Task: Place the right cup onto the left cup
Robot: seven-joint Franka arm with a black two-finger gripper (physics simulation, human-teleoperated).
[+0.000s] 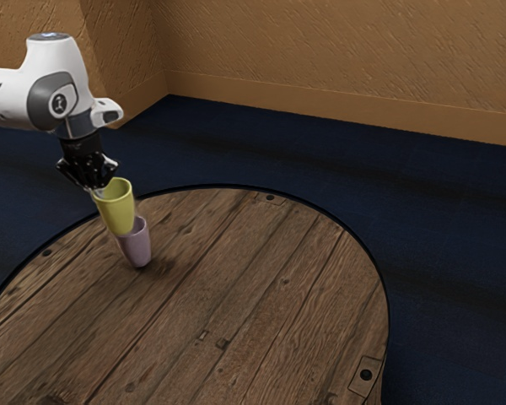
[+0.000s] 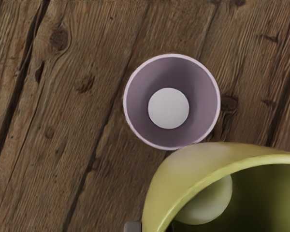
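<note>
Yellow cup (image 2: 193, 163) hung above and to one side of the purple cup (image 2: 170, 102)

The tool (image 1: 96, 192) pinched the yellow cup's wall, holding it clear of the surface (image 1: 244, 287). The purple cup stood upright below, the landmark to steer by. The carry seemed to call for a short sideways shift until the yellow base was centred over the purple cup's mouth, then a slow, level descent; coming down off-centre risked clipping its rim and tipping it.

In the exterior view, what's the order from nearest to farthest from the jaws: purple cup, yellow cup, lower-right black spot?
1. Yellow cup, held in the jaws.
2. Purple cup, lower, partly behind the yellow one.
3. Black spot, far toward the lower right.
</note>
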